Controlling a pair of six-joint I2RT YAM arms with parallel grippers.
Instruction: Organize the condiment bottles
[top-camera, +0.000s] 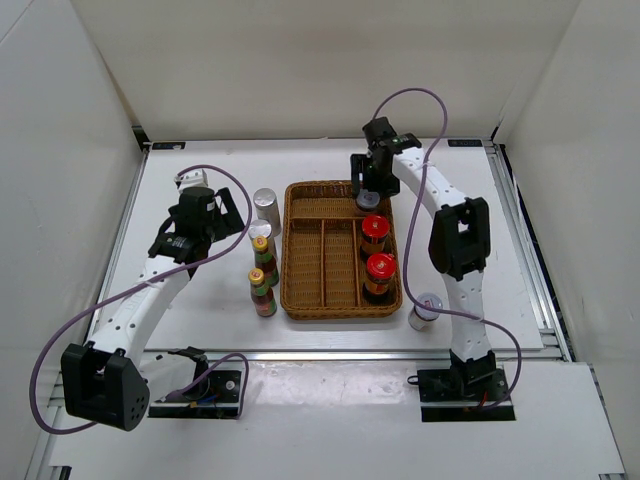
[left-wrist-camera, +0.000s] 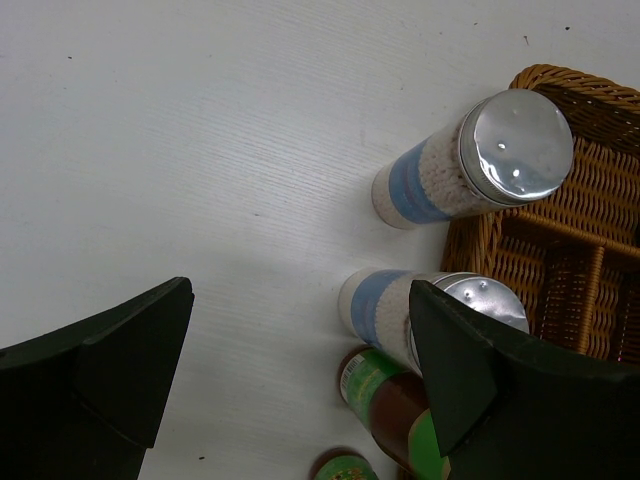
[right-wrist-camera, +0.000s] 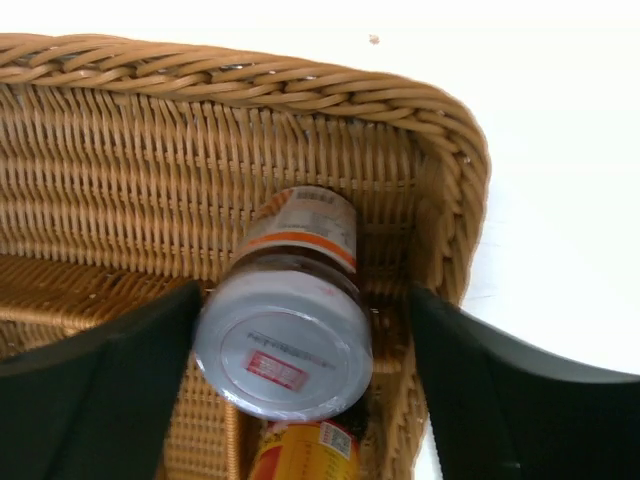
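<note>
A grey-lidded jar (top-camera: 368, 203) stands in the far right corner of the wicker tray (top-camera: 340, 300), with two red-lidded jars (top-camera: 374, 228) (top-camera: 380, 268) in front of it in a separate compartment. My right gripper (top-camera: 365, 190) is open around the grey-lidded jar (right-wrist-camera: 285, 340); the lid sits by the left finger, with a gap at the right. A second grey-lidded jar (top-camera: 427, 308) stands on the table right of the tray. Two silver-capped shakers (top-camera: 266, 203) (top-camera: 261, 232) and two yellow-capped bottles (top-camera: 260, 250) (top-camera: 262, 290) stand left of the tray. My left gripper (top-camera: 225, 210) is open and empty beside the shakers (left-wrist-camera: 470, 160) (left-wrist-camera: 385, 300).
The tray's left and middle compartments hold nothing. Its rim shows in the left wrist view (left-wrist-camera: 590, 260) and the right wrist view (right-wrist-camera: 250, 90). White walls close the table at the left, back and right. A purple cable loops off each arm.
</note>
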